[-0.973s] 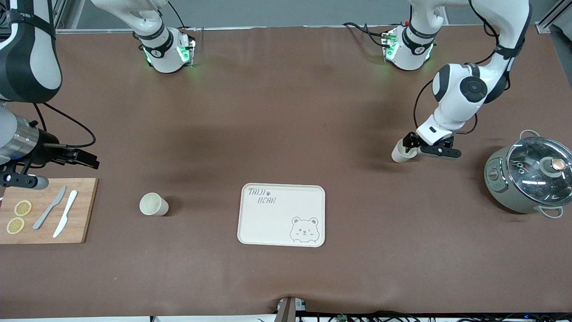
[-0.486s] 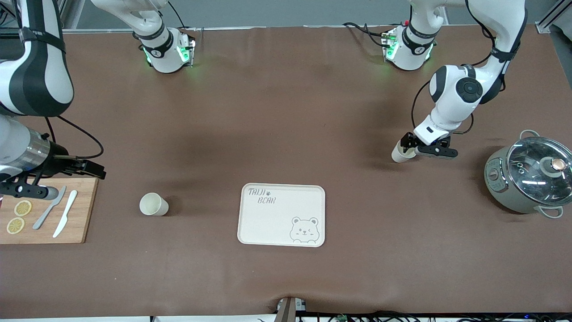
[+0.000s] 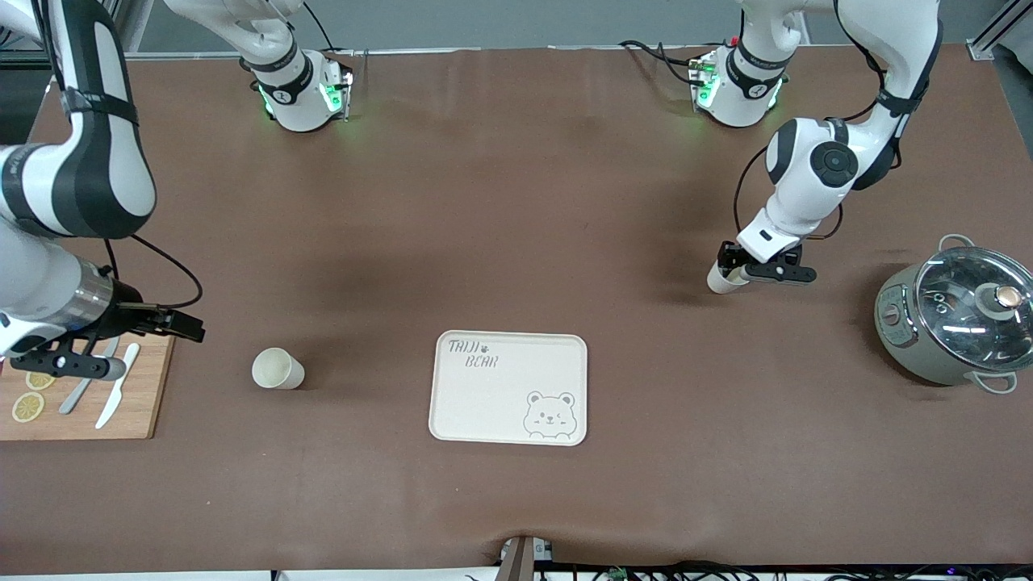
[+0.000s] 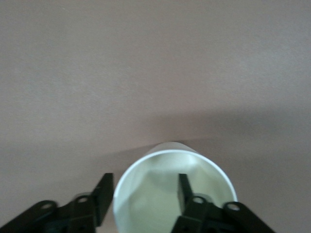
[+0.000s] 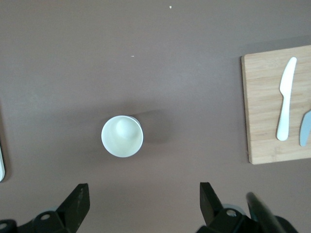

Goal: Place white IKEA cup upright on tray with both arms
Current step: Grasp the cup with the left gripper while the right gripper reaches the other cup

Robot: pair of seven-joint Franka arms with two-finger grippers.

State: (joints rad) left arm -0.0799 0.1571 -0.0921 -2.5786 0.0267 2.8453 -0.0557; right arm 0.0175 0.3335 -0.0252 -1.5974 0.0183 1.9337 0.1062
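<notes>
Two white cups stand upright on the brown table. One cup [image 3: 278, 369] stands beside the cream bear tray [image 3: 500, 395], toward the right arm's end; it also shows in the right wrist view [image 5: 122, 136]. My right gripper [image 3: 194, 327] is open and empty, in the air by the cutting board's corner, with the cup apart from its fingers [image 5: 143, 187]. The other cup [image 3: 718, 281] stands toward the left arm's end. My left gripper [image 3: 729, 260] straddles its wall [image 4: 172, 194]: one finger outside, one inside, the inner one apart from the wall [image 4: 145, 177].
A wooden cutting board [image 3: 145, 403] with a white knife [image 3: 119, 395], a grey knife [image 3: 81, 395] and lemon slices [image 3: 28, 406] lies at the right arm's end. A grey pot with a glass lid [image 3: 952, 323] stands at the left arm's end.
My right gripper has moved toward the cup beside the tray. My left gripper has shifted slightly over its cup. Neither cup has moved.
</notes>
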